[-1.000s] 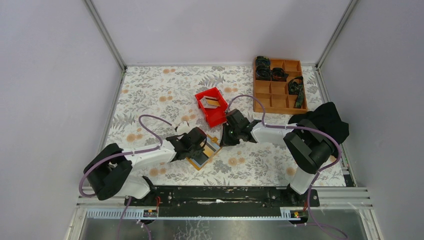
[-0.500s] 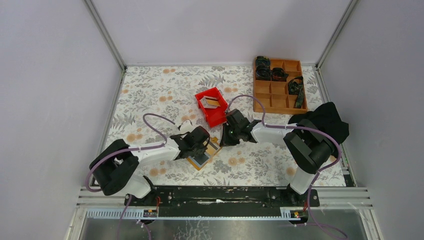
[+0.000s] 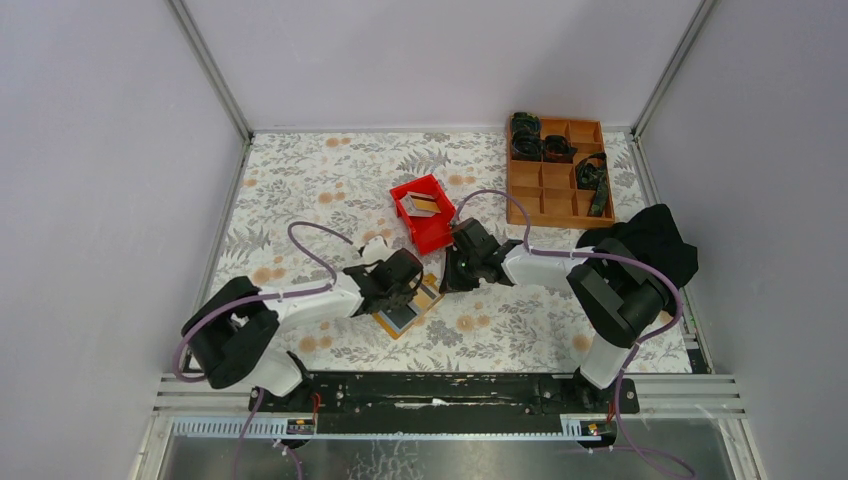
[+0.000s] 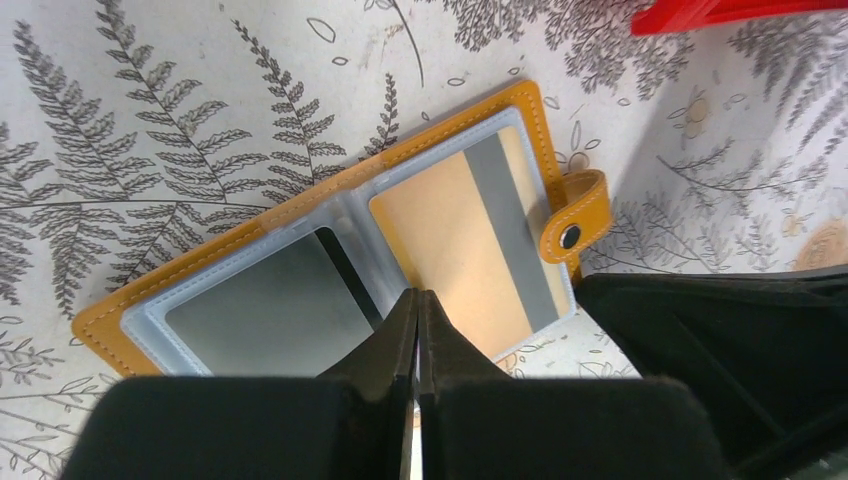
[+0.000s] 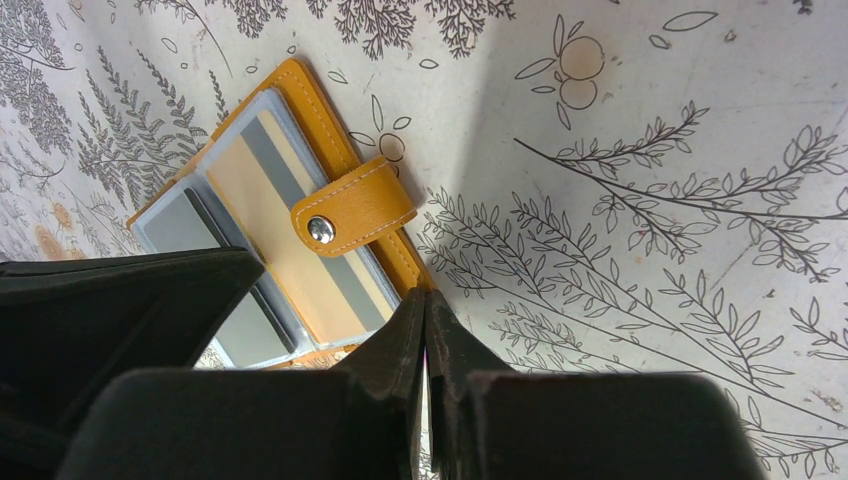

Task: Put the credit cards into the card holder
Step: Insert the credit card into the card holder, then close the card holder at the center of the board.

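The tan-orange card holder (image 4: 300, 205) lies open on the floral table, its snap strap (image 4: 575, 215) folded over the right side. One clear pocket shows a grey credit card (image 4: 265, 310). The other shows a tan credit card with a grey stripe (image 4: 460, 240). My left gripper (image 4: 416, 297) is shut with nothing in it, and its tips rest by the centre fold. My right gripper (image 5: 425, 297) is shut too, tips against the holder's orange rim (image 5: 405, 262) below the strap (image 5: 352, 205). From above, the left gripper is over the holder (image 3: 392, 324) and the right one at its right edge.
A red bin (image 3: 432, 228) with small flat pieces inside stands just behind the holder. An orange-brown compartment tray (image 3: 556, 195) with dark items sits at the back right. A black cloth (image 3: 650, 240) lies by the right arm. Walls close in on three sides.
My left arm has swung its elbow in and its gripper has crept slightly right over the card holder. The right arm and the holder have not moved.
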